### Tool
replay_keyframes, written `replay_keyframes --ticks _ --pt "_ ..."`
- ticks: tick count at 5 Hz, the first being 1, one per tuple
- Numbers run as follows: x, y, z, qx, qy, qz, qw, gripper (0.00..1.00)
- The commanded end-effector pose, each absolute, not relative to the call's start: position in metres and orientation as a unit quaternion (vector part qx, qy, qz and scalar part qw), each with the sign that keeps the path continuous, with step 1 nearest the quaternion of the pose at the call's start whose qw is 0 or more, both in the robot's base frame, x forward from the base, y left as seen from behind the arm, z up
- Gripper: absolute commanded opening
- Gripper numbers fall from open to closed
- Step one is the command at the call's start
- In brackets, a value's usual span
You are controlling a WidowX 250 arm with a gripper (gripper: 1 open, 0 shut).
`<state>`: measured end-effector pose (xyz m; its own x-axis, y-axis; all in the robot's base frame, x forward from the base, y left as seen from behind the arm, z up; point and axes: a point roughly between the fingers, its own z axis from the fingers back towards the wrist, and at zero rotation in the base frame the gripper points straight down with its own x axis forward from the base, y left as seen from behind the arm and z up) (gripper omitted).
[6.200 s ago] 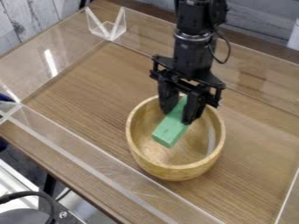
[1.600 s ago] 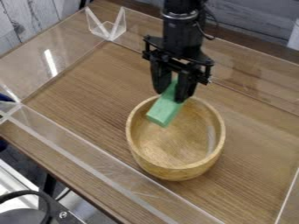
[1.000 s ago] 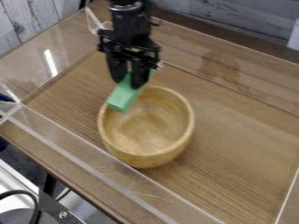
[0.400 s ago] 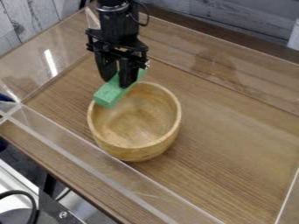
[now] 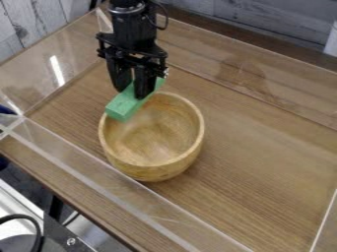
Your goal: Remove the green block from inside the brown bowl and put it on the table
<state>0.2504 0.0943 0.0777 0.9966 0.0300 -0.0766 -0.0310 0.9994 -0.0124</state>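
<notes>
My black gripper (image 5: 133,91) hangs over the back left rim of the brown bowl (image 5: 154,138), shut on the upper end of the green block (image 5: 125,105). The block hangs tilted, its lower end just above or against the bowl's rim; I cannot tell which. Nothing lies inside the light-tan wooden bowl. The bowl rests on the wood-grain table (image 5: 263,108), left of the middle.
Low clear acrylic walls (image 5: 53,69) edge the tabletop. A small clear acrylic piece (image 5: 121,28) stands at the back left corner. Bare tabletop stretches to the right of the bowl and along the left side.
The block was lifted out of the bowl and carried to the left. The bowl itself has slid left with it. Nothing moved in the last half second.
</notes>
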Motion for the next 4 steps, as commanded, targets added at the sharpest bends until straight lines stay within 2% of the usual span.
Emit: replay_keyframes --ticks 1,4 --pt "0.2509 0.0946 0.0798 0.000 0.033 0.013 0.999 0.00" --pt "0.2492 0.0917 0.0768 -0.002 0.036 0.014 0.999 0.00"
